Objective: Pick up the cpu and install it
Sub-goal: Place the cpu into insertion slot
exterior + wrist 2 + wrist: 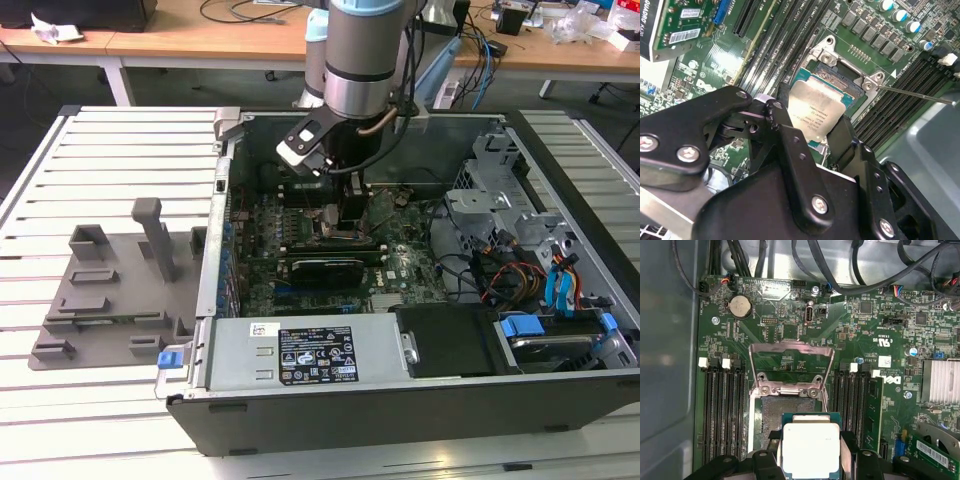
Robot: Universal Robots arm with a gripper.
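The cpu (810,447), a flat square chip with a silver-grey top, sits between two black fingers (771,440), and my gripper (810,442) is shut on its opposite edges. It hangs low over the open socket (787,410) on the green motherboard and overlaps only part of it. The socket's metal load plate (791,357) is flipped up and open. In the second wrist view the cpu (817,107) covers part of the socket frame (840,65), held by my gripper (812,125). In the exterior view my gripper (340,215) reaches down into the open computer case (420,395).
Black memory slots (722,410) flank the socket on both sides. A thin metal lever (915,94) sticks out beside the socket. A graphics card (325,268) lies near the gripper. A grey plastic tray with upright posts (110,290) stands at the exterior view's left, outside the case.
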